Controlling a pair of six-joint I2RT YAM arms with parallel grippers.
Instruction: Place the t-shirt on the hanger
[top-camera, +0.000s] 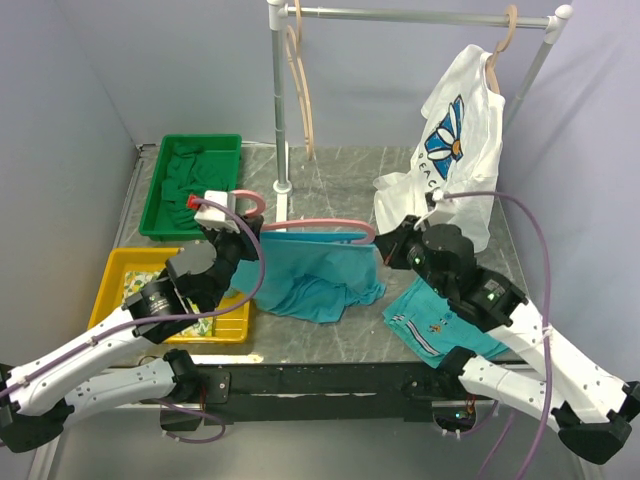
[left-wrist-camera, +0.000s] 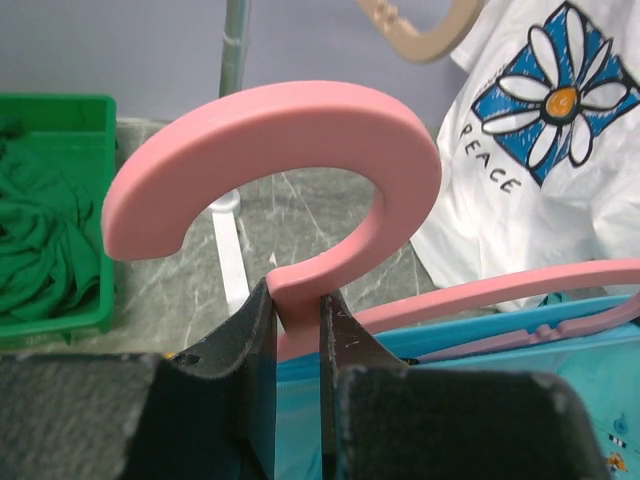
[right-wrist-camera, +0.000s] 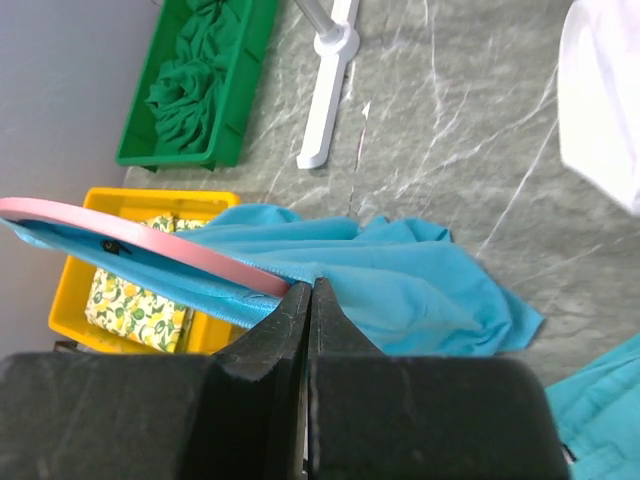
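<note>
My left gripper is shut on the neck of the pink hanger, just below its curved hook, and holds it above the table. The hanger's bar runs right toward my right gripper. The turquoise t-shirt hangs from the bar and bunches on the table; it also shows in the right wrist view. My right gripper is shut on the t-shirt's edge right beside the hanger's end. The jaws hide how much cloth is held.
A green bin of green cloth and a yellow bin with printed cloth stand at the left. A rack with tan hangers and a white flower-print t-shirt stands behind. A teal striped garment lies at the near right.
</note>
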